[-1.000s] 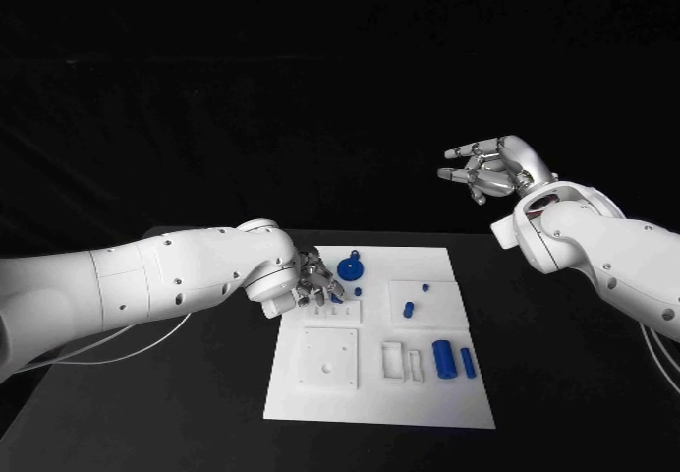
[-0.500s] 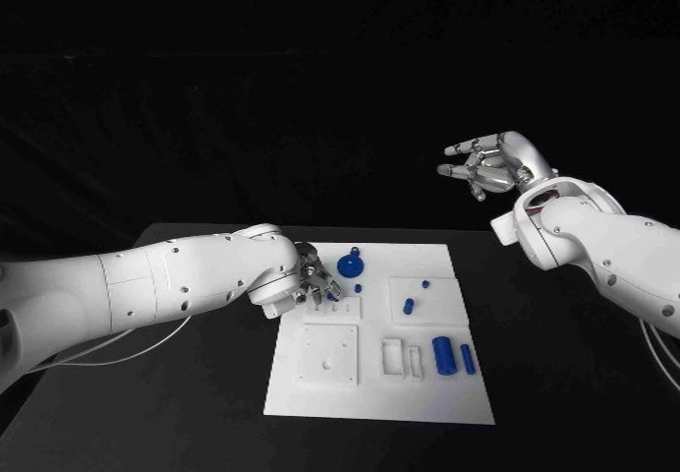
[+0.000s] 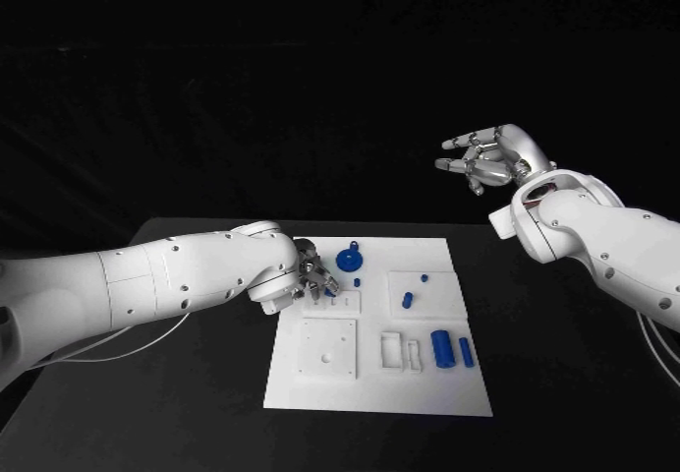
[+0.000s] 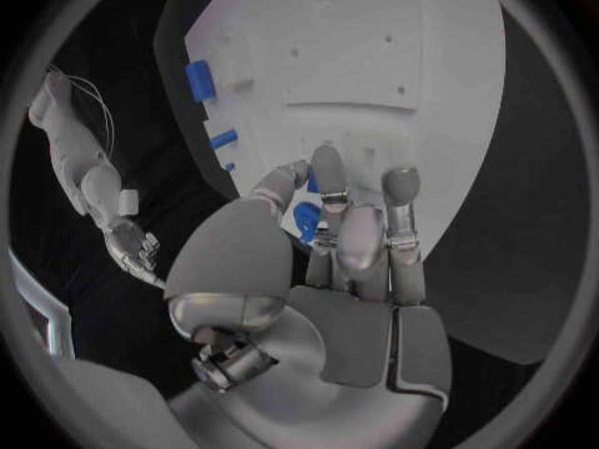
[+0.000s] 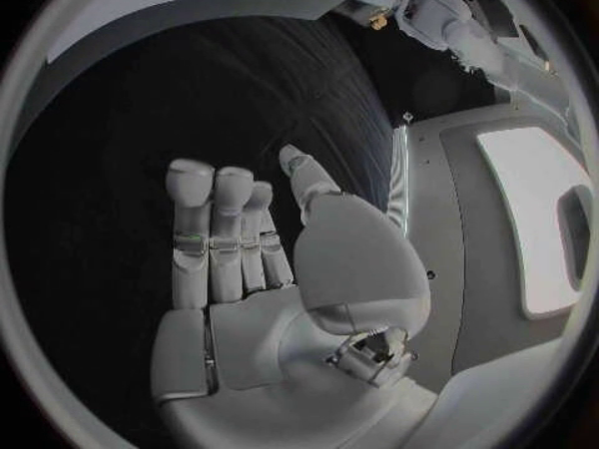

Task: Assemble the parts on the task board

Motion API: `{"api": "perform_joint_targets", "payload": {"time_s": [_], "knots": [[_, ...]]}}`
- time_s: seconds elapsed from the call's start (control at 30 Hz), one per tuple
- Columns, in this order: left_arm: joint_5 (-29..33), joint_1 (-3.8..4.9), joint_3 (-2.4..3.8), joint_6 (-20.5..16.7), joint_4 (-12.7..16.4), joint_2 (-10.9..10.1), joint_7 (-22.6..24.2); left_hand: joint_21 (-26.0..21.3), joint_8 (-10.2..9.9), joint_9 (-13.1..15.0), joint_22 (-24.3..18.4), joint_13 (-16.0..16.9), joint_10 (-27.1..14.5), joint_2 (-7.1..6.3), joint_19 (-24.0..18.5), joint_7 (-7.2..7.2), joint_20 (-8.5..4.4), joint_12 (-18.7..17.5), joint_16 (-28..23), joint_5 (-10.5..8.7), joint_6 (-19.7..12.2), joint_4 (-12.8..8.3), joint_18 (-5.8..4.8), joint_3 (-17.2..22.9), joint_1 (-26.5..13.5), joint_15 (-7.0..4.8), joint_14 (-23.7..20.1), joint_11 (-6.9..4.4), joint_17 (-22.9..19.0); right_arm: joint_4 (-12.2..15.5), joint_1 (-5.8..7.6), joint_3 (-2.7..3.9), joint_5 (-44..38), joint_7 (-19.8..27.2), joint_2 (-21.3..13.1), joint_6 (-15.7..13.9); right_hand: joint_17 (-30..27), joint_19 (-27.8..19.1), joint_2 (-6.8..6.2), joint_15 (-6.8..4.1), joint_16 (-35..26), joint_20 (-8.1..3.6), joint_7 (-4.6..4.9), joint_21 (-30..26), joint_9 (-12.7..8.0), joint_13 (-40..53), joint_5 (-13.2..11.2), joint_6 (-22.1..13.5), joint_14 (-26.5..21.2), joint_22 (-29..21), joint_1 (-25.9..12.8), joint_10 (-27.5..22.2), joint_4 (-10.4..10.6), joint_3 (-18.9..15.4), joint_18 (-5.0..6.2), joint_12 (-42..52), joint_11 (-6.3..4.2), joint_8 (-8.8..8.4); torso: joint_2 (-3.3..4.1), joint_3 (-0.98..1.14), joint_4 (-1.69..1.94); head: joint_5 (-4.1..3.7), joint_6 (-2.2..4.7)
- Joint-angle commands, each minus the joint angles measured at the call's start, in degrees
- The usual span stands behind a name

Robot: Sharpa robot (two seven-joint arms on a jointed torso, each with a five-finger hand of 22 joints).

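Observation:
The white task board [image 3: 380, 388] lies in the middle of the black table. My left hand [image 3: 311, 279] is low over its far left part, fingertips a little above the board [image 4: 374, 50]. A small blue part [image 4: 304, 220] sits pinched between its thumb and a finger. Loose on the board are a round blue knob [image 3: 349, 262], a short peg [image 3: 406, 299], a blue cylinder [image 3: 442, 348] and a blue bar [image 3: 467, 352]. My right hand [image 3: 484, 162] is raised high beyond the board's far right, fingers apart and holding nothing [image 5: 250, 259].
White raised blocks stand on the board: a square plate [image 3: 329, 349] and a slotted block [image 3: 398, 352]. Black table surface [image 3: 170, 413] surrounds the board on all sides. A white cable [image 3: 85, 359] trails off my left arm.
My right hand has stayed still. My left hand stays at the same spot over the board with the blue part.

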Motion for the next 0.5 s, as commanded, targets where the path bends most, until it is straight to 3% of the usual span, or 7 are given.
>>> {"api": "perform_joint_targets", "payload": {"time_s": [0.03, 0.13, 0.5], "knots": [[-0.6, -0.15, 0.03, 0.4, -0.1, 0.3, -0.3, -0.2, 0.2, 22.3, 0.1, -0.1, 2.9, 0.32, 0.2, -4.23, -0.05, 0.3, 0.1, 0.33, 6.5, -3.3, -0.19, 3.7, 0.1, 0.11, 0.3, -0.26, -0.1, 0.1, 0.03, 0.04, -0.8, -0.3, 0.1, 0.9, 0.1, 2.6, 0.1, 0.1, -0.2, -0.13, 0.13, -0.5, -0.1, 0.0, 0.4, 0.3, 0.4, -0.1, -0.7, -0.1, 0.0, -0.4, 0.82, 0.0, 0.07, -0.2, -0.01, -0.01, -0.01, 0.02, -0.36], [-0.6, -0.33, 0.03, 0.3, -0.2, 0.6, -0.3, -0.4, 0.2, 22.4, 0.2, -0.2, 2.9, 0.47, 0.2, -4.21, -0.01, 0.2, 0.0, 0.33, 6.5, -3.3, -0.18, 3.8, 0.0, 0.15, 0.3, -0.27, -0.2, 0.0, 0.03, 0.04, -1.2, -0.8, 0.1, 0.9, 0.1, 2.7, 0.08, 0.06, -0.3, -0.17, 0.18, -0.7, -0.1, -0.1, 2.5, 0.2, 0.5, -0.2, -0.6, -0.2, -0.3, 0.0, 0.84, 0.0, 0.04, -0.21, 0.0, -0.04, 0.04, 0.0, -0.42], [-1.6, -0.58, 0.03, 0.7, -0.5, 0.9, -0.4, -0.8, 0.2, 23.2, 0.6, -0.3, 2.9, 1.09, 0.4, -4.2, -0.05, 0.2, -0.1, -0.29, 6.3, -3.2, -0.19, 4.0, -0.3, 0.11, 0.2, -0.25, -0.5, -0.2, 0.03, 0.04, -1.9, -2.1, 0.3, 1.3, 0.2, 2.7, -0.11, 0.01, -0.6, -0.22, 0.17, -1.0, -0.1, -0.2, 3.7, 0.2, 0.6, -0.6, -1.1, -0.2, -0.7, 0.9, 0.85, -0.1, -0.01, -0.21, 0.0, -0.03, 0.02, 0.17, -0.75]]}}
